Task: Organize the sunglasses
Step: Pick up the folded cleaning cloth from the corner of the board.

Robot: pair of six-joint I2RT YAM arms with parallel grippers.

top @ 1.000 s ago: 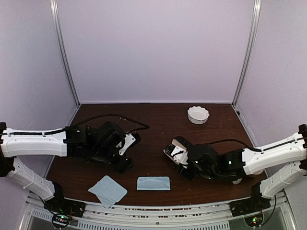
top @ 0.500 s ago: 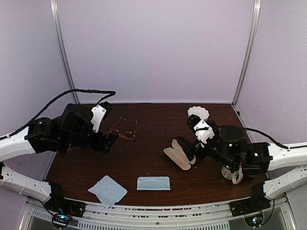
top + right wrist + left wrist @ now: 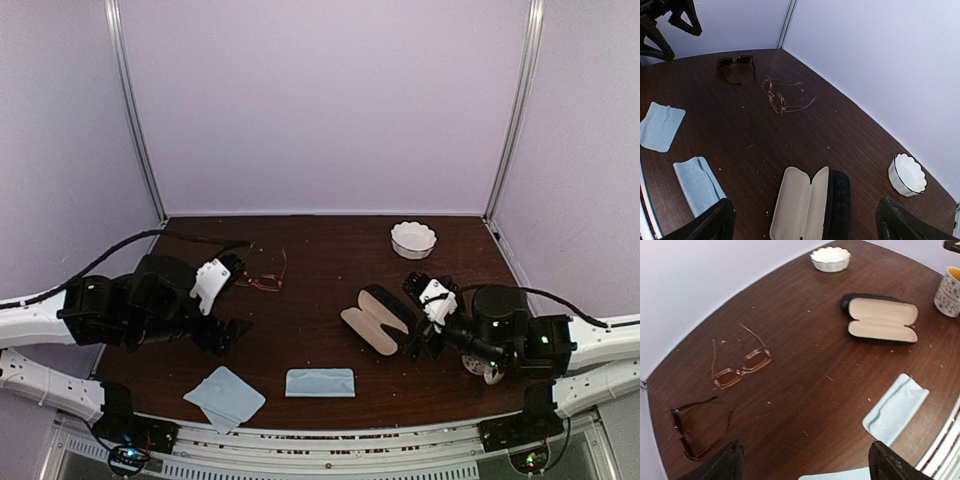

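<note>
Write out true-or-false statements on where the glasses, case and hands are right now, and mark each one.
The black oblong glasses case with cream lining lies open and empty. True.
The copper wire-frame glasses sit inside that case. False: they lie on the brown table, apart from it.
The dark-framed sunglasses lie on the table near the copper pair. True.
The left hand grips a cloth. False: it is open and empty; the two light-blue square cloths lie on the table.

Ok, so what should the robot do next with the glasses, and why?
Probably lower the open left gripper onto the copper-framed glasses: they lie loose on its side of the table, nothing is held, and the black case sits open and empty.
</note>
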